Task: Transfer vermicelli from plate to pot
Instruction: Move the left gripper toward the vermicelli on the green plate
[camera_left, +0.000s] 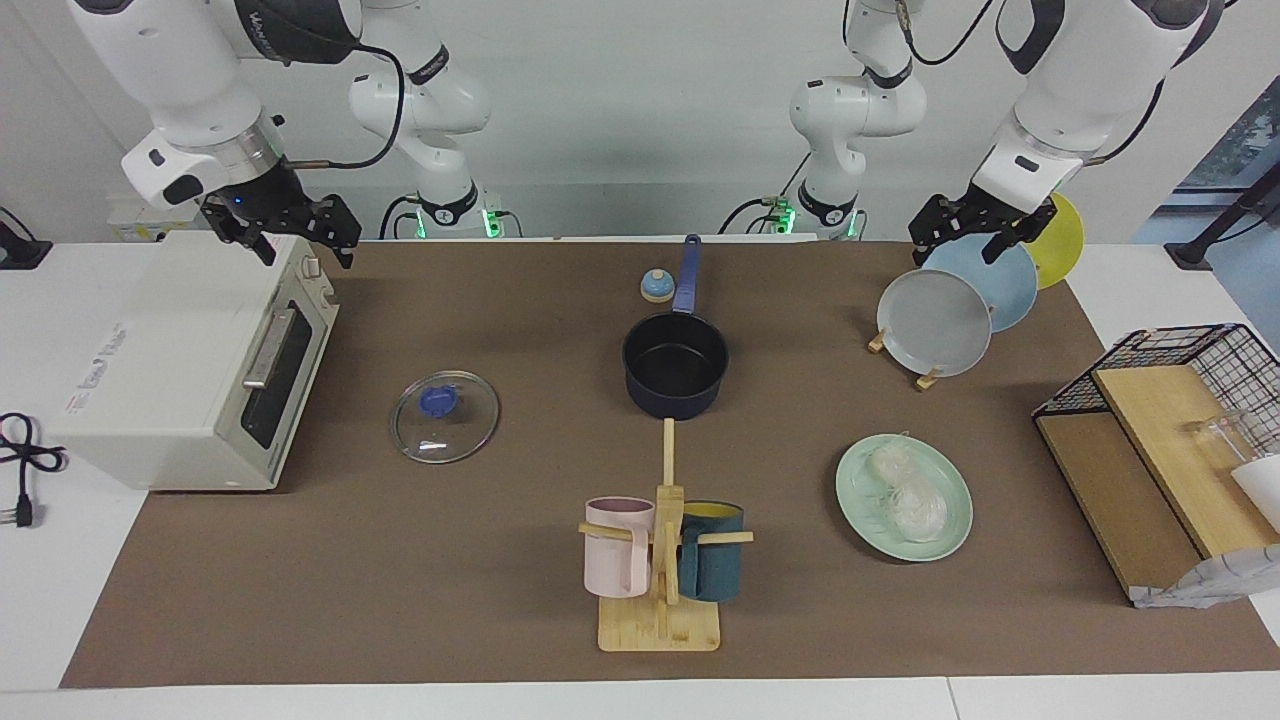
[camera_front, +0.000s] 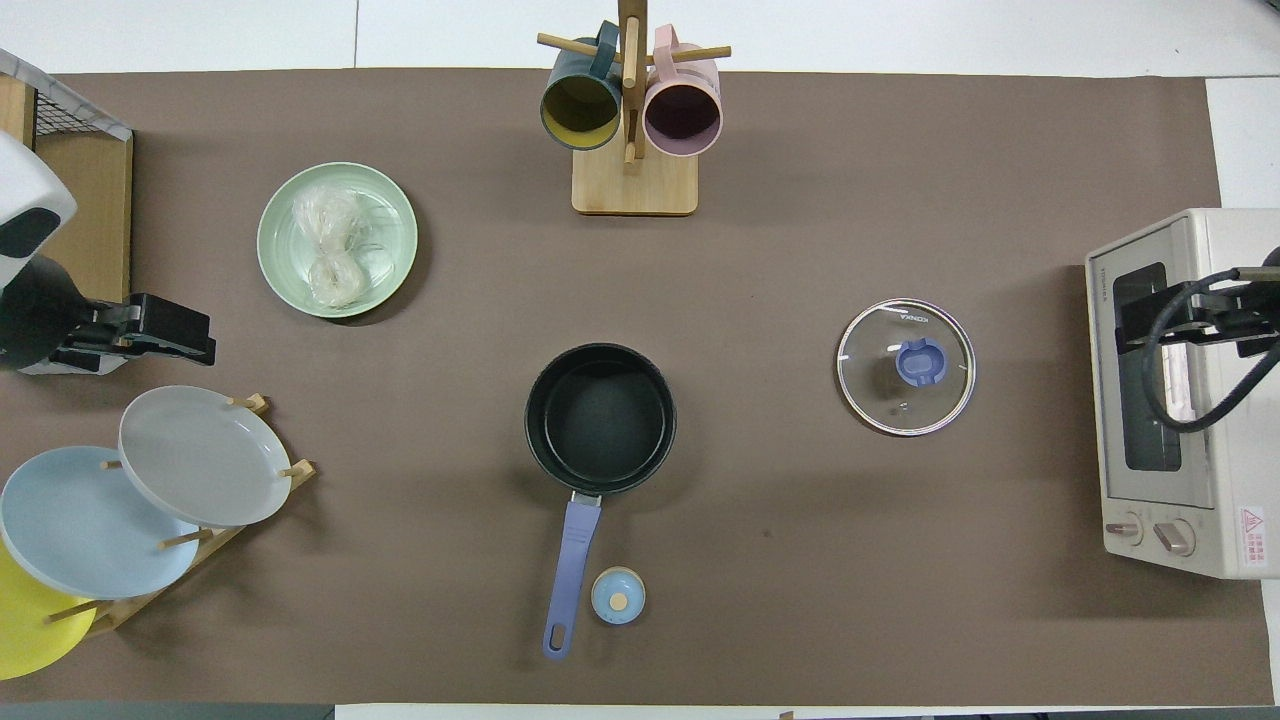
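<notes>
I see the vermicelli (camera_left: 908, 494) lying on the plate (camera_left: 860, 505), farther from the robots than the empty pot (camera_left: 675, 365), toward the left arm's end of the surface. The mug rack (camera_left: 662, 560) stands beside the plate. The left end effector (camera_left: 968, 232) hangs over the upright plates (camera_left: 935, 322), the right end effector (camera_left: 290, 228) over the toaster oven (camera_left: 190, 370); both are fully open.

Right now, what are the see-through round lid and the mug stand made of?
The see-through round lid looks like glass with a shiny metal rim and a blue, probably plastic, knob: the mat shows through it. The mug stand looks like pale unpainted wood, perhaps bamboo.
</notes>
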